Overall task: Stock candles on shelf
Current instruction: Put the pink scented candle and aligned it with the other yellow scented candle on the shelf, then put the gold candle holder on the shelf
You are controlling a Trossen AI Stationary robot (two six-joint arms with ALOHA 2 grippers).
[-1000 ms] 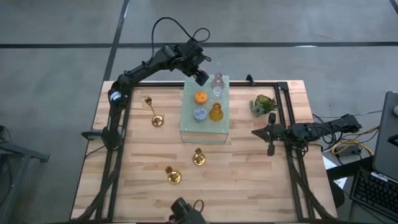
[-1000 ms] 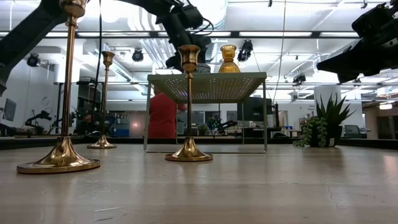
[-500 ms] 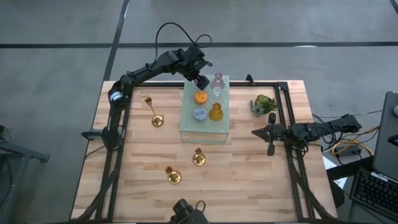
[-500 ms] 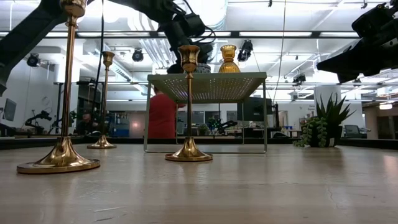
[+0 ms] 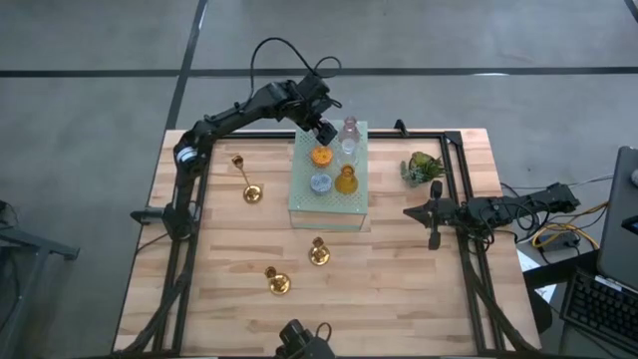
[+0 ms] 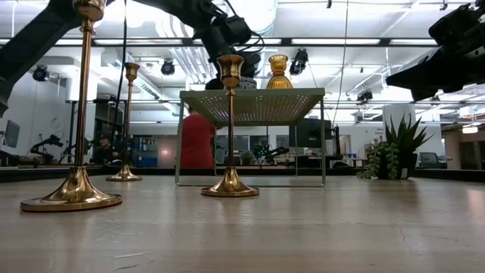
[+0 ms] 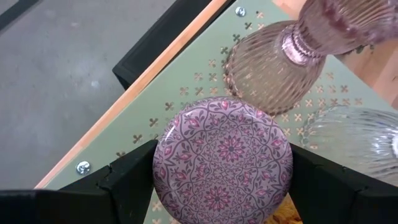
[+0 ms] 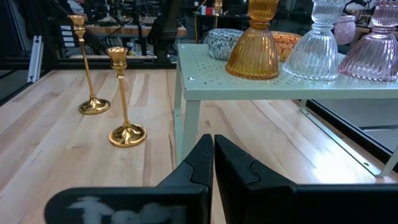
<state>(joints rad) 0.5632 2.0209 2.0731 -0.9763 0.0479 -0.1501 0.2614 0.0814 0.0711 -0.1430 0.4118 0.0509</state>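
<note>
Nearest the low camera, three tall brass candlesticks (image 6: 76, 114) stand on the pale wooden table (image 5: 399, 299), clear of the work. Beyond them is the pale mint-green perforated metal shelf (image 5: 329, 209), already carrying an orange patterned tin candle (image 5: 321, 157), a grey-blue patterned tin candle (image 5: 320, 183), an amber ribbed glass holder (image 5: 345, 180), a clear ribbed glass holder (image 5: 348, 149) and a mauve ribbed glass holder (image 7: 292, 62). At the shelf's far left corner the left gripper (image 7: 221, 168) grips a round mauve-pink tin candle with a floral lid (image 7: 222, 158) by its side wall, fingers spread to the tin's full width; the tin sits low over the mesh, contact not resolvable. Judgement: tin is light, rigid, smooth-sided, so grip mid-wall across the diameter; neighbouring glass is fragile and close, release straight up. The right gripper (image 8: 213, 163) rests closed and empty, at the table's right edge near the small green plant (image 5: 422, 167).
</note>
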